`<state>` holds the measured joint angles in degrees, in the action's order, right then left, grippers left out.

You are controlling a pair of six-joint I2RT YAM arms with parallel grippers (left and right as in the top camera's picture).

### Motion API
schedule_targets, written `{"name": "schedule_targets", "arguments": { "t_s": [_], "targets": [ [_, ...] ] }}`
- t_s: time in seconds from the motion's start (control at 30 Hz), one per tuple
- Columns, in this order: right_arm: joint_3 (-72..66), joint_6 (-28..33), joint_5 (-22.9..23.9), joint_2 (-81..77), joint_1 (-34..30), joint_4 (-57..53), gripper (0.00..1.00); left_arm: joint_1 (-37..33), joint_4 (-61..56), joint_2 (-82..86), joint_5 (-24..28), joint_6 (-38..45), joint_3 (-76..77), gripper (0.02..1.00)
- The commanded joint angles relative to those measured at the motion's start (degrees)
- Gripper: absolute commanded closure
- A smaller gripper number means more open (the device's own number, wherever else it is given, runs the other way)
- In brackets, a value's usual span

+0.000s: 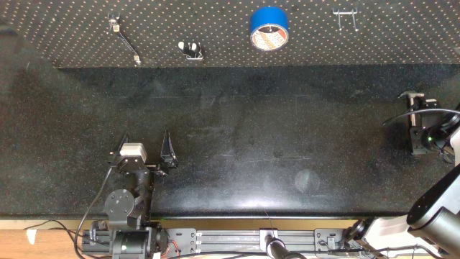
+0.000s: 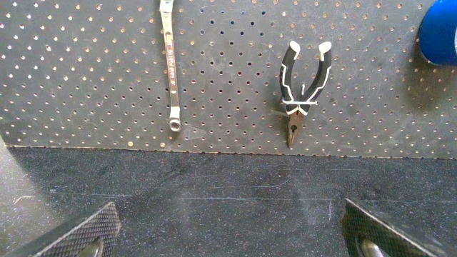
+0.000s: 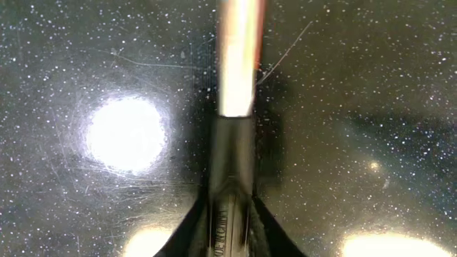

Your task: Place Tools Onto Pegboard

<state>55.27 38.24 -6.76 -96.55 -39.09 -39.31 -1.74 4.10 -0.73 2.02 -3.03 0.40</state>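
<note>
— Dark speckled worktop is seen, with a pegboard set along its far edge. What is hung there?

— A wrench is hung at the left. Pliers are hung just to its right, handles up and nose down. Blue tape is placed farther right, and a metal hook beyond that.

— Where is the hammer found?

— The hammer is found at the worktop's far right, short of the pegboard and apart from the hook. Its black grip is clamped between the fingers of the right gripper, and its head is pointed toward the pegboard. Whether it is touching the worktop cannot be told.

— And how is the other gripper held?

— The left gripper is held well above the worktop's near left, close to its own base and well apart from the hammer. It is faced toward the wrench and pliers, and its fingers are spread wide.
</note>
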Motion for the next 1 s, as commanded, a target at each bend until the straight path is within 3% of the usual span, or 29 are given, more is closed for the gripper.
{"name": "schedule_targets", "arguments": {
  "t_s": [0.03,0.13,0.37,0.63,0.93,1.0],
  "targets": [
    [-0.5,0.4,-0.4,-1.8,-0.2,-0.4,0.928,-0.1,0.4,0.5,1.3,0.5,-0.1,0.023],
    [-0.5,0.4,-0.7,-1.4,-0.2,-0.4,0.923,-0.1,0.4,0.5,1.2,0.5,-0.1,0.023],
    [-0.5,-0.3,-6.6,2.7,-0.2,2.1,0.923,-0.1,0.4,0.5,1.3,0.5,-0.1,0.023],
    [-0.5,-0.6,-7.5,4.5,-0.2,4.5,0.925,-0.1,0.4,0.5,1.3,0.5,-0.1,0.023],
    [-0.6,-14.4,-9.6,20.7,-0.1,3.3,0.925,-0.1,0.4,0.5,1.2,0.5,-0.1,0.023],
    [-0.7,-15.8,-12.5,24.7,0.7,3.4,0.925,-0.1,0.4,0.5,1.3,0.5,-0.1,0.023]
  ]
}}
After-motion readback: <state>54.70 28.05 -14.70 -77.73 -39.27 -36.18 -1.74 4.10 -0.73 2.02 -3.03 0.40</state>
